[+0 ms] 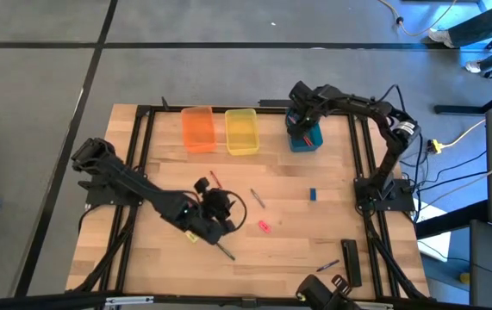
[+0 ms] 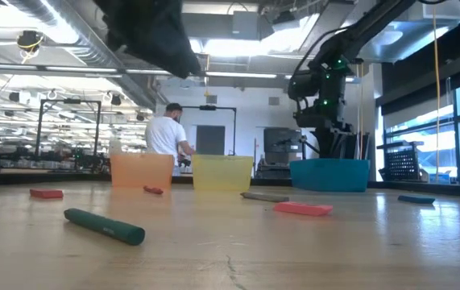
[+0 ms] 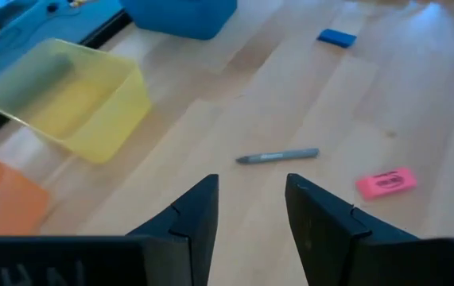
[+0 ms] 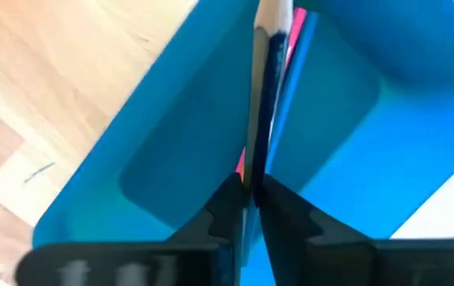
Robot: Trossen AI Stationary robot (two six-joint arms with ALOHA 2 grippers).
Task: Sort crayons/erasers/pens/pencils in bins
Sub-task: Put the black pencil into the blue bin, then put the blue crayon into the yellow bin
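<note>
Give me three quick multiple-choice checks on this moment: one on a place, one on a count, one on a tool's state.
1. Where is the right tool?
A. over the teal bin
B. over the orange bin
C. by the pink eraser

2. How many bins stand on the table?
A. two
B. three
C. four

3. What is the left tool doing?
A. gripping a crayon
B. open, holding nothing
C. pressing on the yellow bin

Key: 1 A, the high view shows it over the teal bin; 2 B, orange, yellow and teal; 3 B, its fingers stand apart over bare wood.
</note>
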